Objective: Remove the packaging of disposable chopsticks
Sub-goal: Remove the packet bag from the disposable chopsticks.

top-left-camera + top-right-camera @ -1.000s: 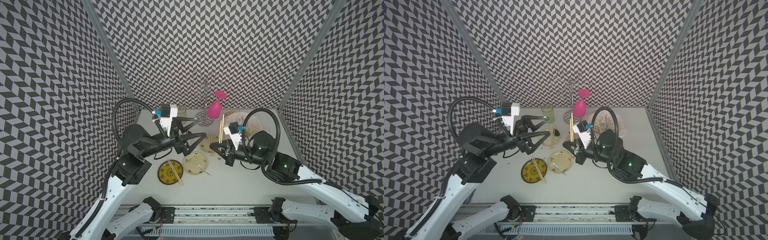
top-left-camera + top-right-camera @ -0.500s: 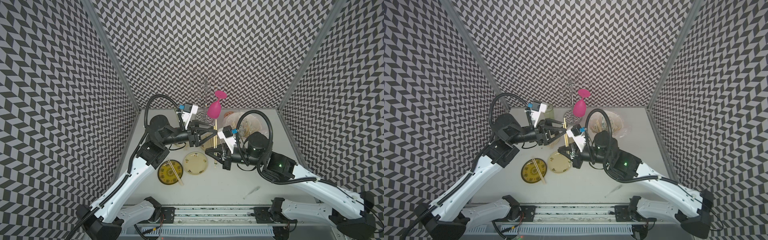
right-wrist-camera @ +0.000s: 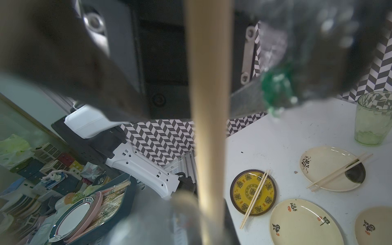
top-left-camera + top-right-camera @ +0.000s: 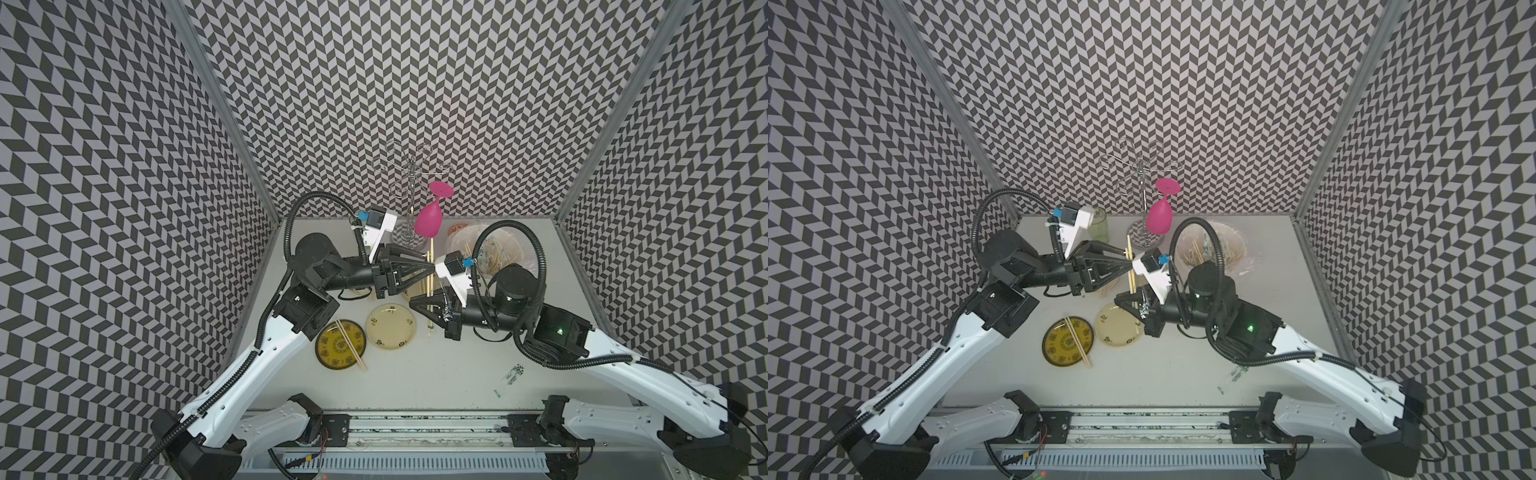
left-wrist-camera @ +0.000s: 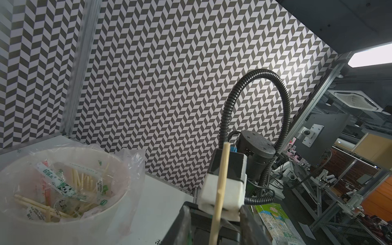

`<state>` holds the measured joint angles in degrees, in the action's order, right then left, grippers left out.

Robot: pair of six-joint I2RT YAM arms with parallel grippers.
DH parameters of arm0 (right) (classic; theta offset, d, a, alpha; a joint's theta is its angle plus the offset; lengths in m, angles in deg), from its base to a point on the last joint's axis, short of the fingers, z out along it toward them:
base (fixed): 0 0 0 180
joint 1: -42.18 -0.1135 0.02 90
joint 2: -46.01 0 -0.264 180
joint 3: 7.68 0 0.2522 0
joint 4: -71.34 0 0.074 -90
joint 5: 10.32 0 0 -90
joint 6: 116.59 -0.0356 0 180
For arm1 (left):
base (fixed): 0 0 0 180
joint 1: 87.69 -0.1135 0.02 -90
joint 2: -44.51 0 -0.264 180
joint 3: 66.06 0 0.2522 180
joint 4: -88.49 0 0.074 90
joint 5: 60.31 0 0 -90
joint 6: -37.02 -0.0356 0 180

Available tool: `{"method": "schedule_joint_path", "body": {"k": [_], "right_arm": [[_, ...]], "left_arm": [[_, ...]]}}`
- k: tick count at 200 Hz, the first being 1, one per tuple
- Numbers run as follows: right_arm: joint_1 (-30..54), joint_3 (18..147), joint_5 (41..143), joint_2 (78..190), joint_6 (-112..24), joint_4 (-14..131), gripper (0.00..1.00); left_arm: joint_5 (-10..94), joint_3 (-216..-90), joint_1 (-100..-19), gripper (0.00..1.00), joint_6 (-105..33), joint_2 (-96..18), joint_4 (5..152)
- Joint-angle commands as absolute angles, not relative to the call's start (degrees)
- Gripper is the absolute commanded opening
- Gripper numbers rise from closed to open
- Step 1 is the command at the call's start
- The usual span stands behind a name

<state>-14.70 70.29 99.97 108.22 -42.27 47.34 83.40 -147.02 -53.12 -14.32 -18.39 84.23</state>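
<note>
Newly dropped packaging (image 4: 510, 378) lies on the chevron-walled white table (image 4: 415, 386).

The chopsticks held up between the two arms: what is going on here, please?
The right gripper is shut on a pair of disposable chopsticks, held roughly upright. The left gripper is open, with one finger on each side of their upper part, not visibly gripping. Crumpled clear packaging with a green end hangs beside the right gripper. A second pair lies bare across the yellow plate.
</note>
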Motion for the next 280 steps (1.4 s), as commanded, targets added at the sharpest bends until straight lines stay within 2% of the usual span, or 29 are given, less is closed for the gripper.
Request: {"method": "schedule_joint_path", "body": {"k": [1,38,84,102,116,123,133,145,171,194,207,231,280], "right_arm": [[-15.1,71.2,100.3,108.3,-42.8,50.1,0.00],[-15.1,70.9,99.8,108.1,-42.9,49.8,0.00],[-15.0,69.7,97.1,106.9,-43.7,50.5,0.00],[-15.0,68.0,95.8,105.9,-44.3,51.1,0.21],[-14.8,67.4,95.6,105.7,-44.4,50.5,0.42],[-14.7,67.6,95.9,105.8,-44.4,49.7,0.47],[-14.5,67.5,96.4,105.9,-44.3,49.0,0.48],[-14.4,67.3,97.3,105.9,-44.4,48.6,0.46],[-14.3,67.4,99.4,106.1,-44.4,48.2,0.27],[-14.3,67.0,99.8,105.5,-44.6,48.4,0.22],[-14.3,66.8,100.5,105.3,-44.7,48.6,0.11],[-14.3,67.1,100.5,105.8,-44.8,47.7,0.03],[-14.1,66.7,95.8,105.6,-45.1,43.2,0.01]], "left_arm": [[84.7,-146.8,-52.2,0.35,-14.0,-18.6,85.6],[84.6,-147.2,-52.2,0.02,-14.1,-18.6,85.9],[80.1,-147.1,-52.4,0.00,-14.5,-16.4,85.6],[77.6,-147.1,-52.9,0.00,-13.6,-15.3,86.4],[75.8,-147.6,-53.5,0.00,-13.3,-14.3,86.9],[75.0,-148.0,-54.1,0.00,-13.2,-14.0,86.9],[74.5,-148.6,-54.9,0.00,-12.9,-13.6,87.0],[74.5,-149.2,-55.7,0.00,-12.5,-13.6,87.3],[73.6,-149.8,-56.5,0.00,-13.2,-13.6,85.8],[70.0,-149.8,-57.6,0.00,-15.1,-12.7,82.3],[69.0,-149.4,-58.4,0.00,-14.8,-12.1,82.2],[68.0,-149.5,-59.7,0.00,-14.6,-11.5,82.1],[59.0,-150.4,-64.9,0.00,-16.5,-7.4,80.7]]}}
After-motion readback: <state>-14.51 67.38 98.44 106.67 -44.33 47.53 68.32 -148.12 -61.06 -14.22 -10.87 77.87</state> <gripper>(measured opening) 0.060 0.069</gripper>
